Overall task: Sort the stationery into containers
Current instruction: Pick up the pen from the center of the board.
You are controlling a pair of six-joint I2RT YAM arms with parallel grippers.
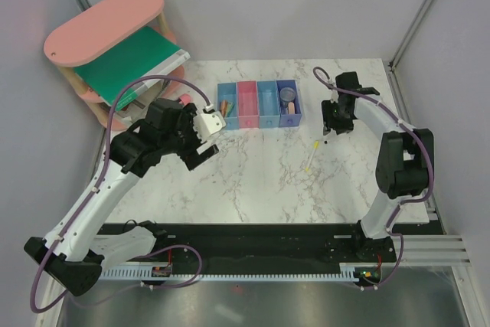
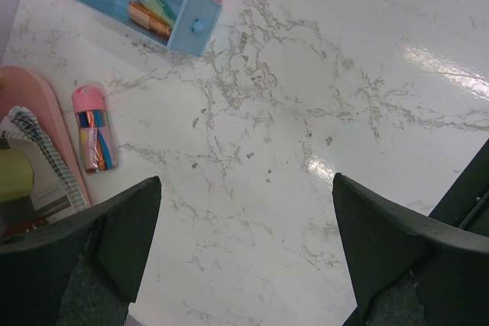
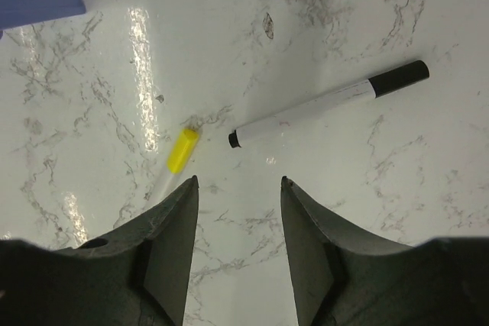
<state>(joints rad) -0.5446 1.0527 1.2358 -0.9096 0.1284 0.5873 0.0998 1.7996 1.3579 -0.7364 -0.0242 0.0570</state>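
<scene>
Left gripper [image 2: 246, 181] hangs wide open over bare worktop [image 1: 260, 170], nothing between its jaws. From its wrist view the row of bins [image 1: 258, 122] sits up at 11 o'clock, and the end light-blue one holds an orange stick [image 2: 147, 20] with a green piece [image 2: 157, 2] beside it. A pink-capped tube [image 2: 95, 129] lies flat at 9 o'clock, just beside the pink shelf [image 1: 103, 24] with its green book [image 1: 126, 63].

Over on the right, the right gripper [image 3: 238, 182] is half open and holding nothing, poised above two loose items. The yellow stick [image 3: 181, 152] lies at 11 o'clock, close to its left finger. The pen [image 3: 328, 103] lies slanted at 1 o'clock, its tip near the stick but not touching it. Both rest flat on the worktop outside the bins. From above, the dark-blue bin at the row's right end holds a grey disc [image 1: 287, 96].
</scene>
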